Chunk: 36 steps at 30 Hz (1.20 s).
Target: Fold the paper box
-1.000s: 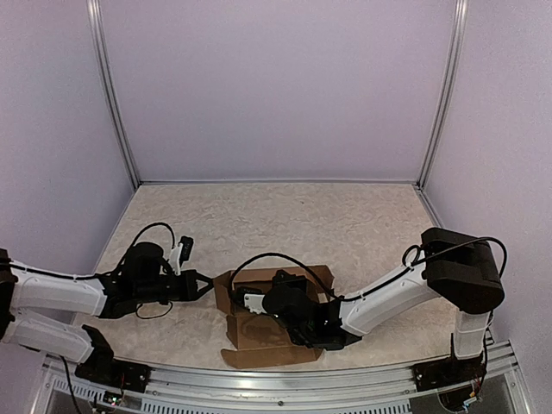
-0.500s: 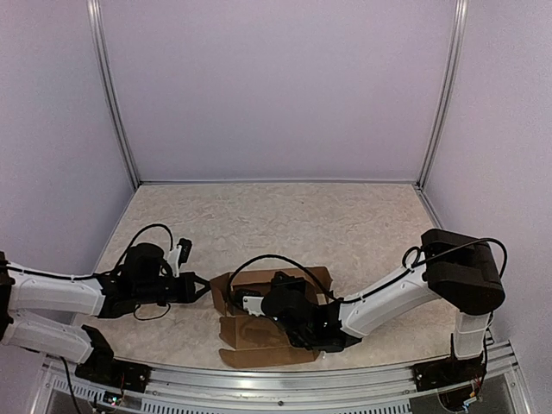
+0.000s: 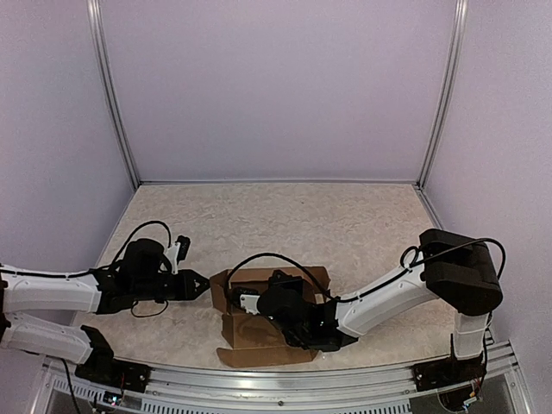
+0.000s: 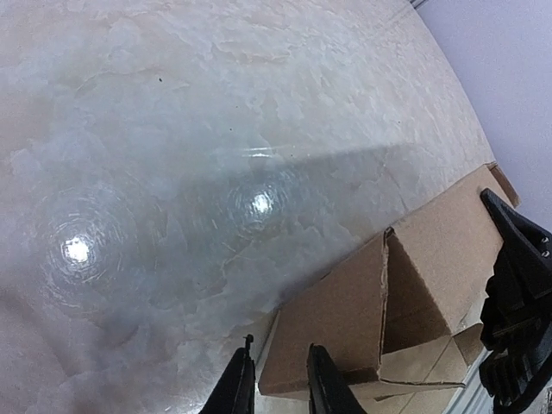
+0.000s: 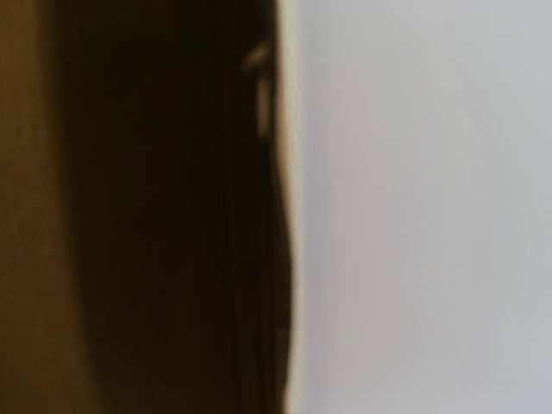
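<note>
Overhead view. The paper box, a plain brown, partly folded die-cut sheet with raised walls and loose flaps, lies on the marbled worktop close to its near edge, slightly left of centre. 2 arms reach in low from opposite sides. The left gripper is held just above the worktop at the box's left edge. In the left wrist view its 2 fingers are released a little, parted to either side of the lower corner of an upright flap; contact with the cardboard cannot be told. The right gripper sits over the box's middle, clenched. The right wrist view shows only blurred brown cardboard against a pale surface, so whether it pinches the sheet cannot be told.
</note>
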Motion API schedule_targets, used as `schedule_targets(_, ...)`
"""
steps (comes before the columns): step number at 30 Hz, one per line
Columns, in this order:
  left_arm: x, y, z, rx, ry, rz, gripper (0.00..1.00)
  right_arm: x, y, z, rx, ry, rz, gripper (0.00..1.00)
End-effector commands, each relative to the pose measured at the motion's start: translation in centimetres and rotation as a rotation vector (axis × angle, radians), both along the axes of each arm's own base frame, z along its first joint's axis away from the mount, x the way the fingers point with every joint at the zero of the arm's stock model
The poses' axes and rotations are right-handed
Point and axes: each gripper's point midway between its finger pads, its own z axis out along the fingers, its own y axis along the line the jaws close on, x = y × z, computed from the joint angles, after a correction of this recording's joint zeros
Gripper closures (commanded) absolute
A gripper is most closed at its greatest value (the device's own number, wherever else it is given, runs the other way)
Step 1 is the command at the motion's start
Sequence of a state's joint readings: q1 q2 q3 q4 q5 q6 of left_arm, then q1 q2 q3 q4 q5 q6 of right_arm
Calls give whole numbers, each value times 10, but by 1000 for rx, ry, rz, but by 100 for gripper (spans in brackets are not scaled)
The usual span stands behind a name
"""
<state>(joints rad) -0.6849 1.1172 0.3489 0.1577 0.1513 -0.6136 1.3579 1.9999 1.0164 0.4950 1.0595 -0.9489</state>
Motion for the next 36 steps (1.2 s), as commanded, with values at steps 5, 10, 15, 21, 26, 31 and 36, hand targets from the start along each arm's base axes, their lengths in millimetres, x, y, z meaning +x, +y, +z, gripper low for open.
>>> schedule_targets(5,3,24,-13,120,39,79,75,-2,4,-4,-8,-1,-14,100)
schedule_targets(10,-2,34,-22,172,63,94,75,-3,4,-4,-11,0,-12,100)
schedule_targets(15,-4,30,-17,159,47,61,74,-4,4,-5,-8,1,-10,100)
schedule_targets(21,-5,13,-8,121,27,-12,71,-4,5,-6,-4,2,-8,100)
schedule_targets(26,-4,3,-4,130,14,-53,70,-4,5,-6,-1,1,-11,100)
schedule_targets(31,-4,-3,-8,137,24,-82,70,-4,4,-7,-1,3,-12,100)
schedule_targets(36,-6,-9,-10,142,28,-106,70,-5,4,-7,2,4,-13,100)
